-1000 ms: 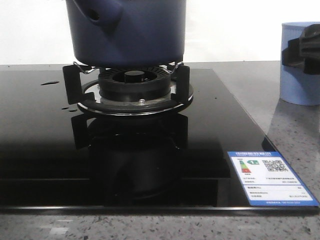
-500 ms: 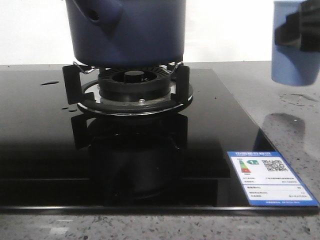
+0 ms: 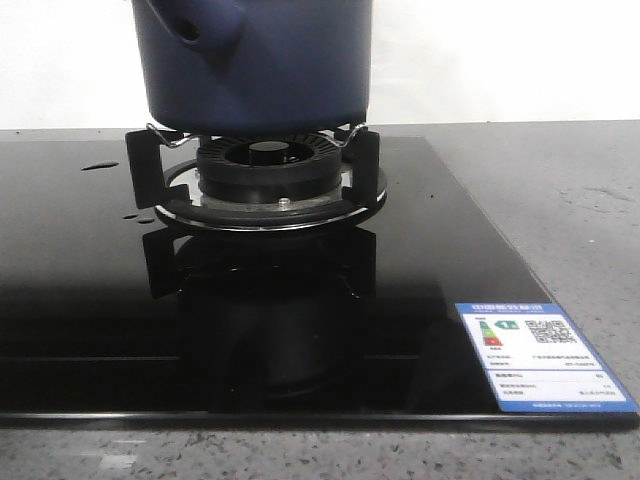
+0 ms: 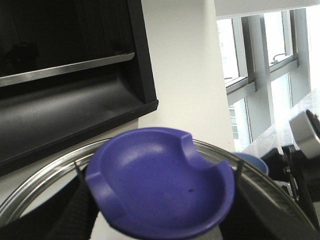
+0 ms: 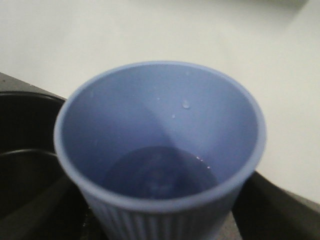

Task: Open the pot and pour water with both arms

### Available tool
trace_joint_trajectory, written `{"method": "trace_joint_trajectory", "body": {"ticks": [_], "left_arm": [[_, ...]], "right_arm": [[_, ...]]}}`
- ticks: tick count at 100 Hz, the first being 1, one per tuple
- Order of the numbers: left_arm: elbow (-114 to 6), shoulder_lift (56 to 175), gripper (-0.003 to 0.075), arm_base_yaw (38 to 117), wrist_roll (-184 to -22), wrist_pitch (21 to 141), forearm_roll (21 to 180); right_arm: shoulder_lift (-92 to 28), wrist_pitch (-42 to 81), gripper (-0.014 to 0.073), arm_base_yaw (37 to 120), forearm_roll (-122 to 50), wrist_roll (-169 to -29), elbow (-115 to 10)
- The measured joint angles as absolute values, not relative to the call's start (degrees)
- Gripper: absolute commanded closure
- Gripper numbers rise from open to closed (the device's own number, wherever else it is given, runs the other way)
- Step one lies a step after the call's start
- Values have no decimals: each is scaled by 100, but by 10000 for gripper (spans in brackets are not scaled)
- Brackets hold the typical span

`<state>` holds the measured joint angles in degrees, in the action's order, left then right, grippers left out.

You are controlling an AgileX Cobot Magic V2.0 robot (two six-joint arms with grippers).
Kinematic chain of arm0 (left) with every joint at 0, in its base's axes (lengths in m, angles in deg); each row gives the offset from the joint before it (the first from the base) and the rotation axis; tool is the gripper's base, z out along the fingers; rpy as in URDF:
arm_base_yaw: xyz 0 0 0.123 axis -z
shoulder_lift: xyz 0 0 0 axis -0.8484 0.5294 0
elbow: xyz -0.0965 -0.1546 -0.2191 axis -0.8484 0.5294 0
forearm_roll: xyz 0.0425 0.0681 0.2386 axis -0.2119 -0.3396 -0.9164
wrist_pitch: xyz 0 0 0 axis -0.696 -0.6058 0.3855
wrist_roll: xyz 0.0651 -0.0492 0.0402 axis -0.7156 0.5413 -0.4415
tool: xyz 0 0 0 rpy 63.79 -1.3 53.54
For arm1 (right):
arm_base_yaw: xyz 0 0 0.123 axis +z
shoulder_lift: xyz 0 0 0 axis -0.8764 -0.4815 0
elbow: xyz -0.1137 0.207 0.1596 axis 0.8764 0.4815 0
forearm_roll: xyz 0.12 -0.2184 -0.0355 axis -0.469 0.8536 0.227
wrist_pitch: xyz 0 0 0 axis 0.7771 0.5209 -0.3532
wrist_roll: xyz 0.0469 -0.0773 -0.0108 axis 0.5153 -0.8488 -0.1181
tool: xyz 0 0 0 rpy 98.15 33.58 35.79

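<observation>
Front view: I saw pot (image 3: 255, 65) at upper centre of frame, seated on burner (image 3: 268, 175); neither claw visible.
Left wrist view: lid (image 4: 160, 182) filled lower frame; claw state unclear.
Right wrist view: cup (image 5: 160, 150) held water; claw hidden, grip unclear. Risk I judged: early tilt spills water onto cooktop.

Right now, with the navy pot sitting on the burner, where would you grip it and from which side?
Take the pot by the short hollow stub jutting from its upper left side in the front view, coming in from the left. The walls are smooth, wide and round, likely too broad for a jaw to span, while the stub sticks out free of the burner grate.
</observation>
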<state>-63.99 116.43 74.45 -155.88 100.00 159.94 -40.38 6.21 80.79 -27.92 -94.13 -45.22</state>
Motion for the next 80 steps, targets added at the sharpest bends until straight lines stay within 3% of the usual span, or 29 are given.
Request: {"method": "trace_joint_trajectory", "body": {"ticks": [39, 80], "left_arm": [[-6399, 11590, 456, 7445, -14765, 9837, 15699], [-6399, 11590, 456, 7445, -14691, 9837, 15661]], "right_arm": [[-4605, 2359, 220, 8656, -1807, -9413, -6135], [-5304, 2810, 220, 9354, -359, -9413, -6708]]}}
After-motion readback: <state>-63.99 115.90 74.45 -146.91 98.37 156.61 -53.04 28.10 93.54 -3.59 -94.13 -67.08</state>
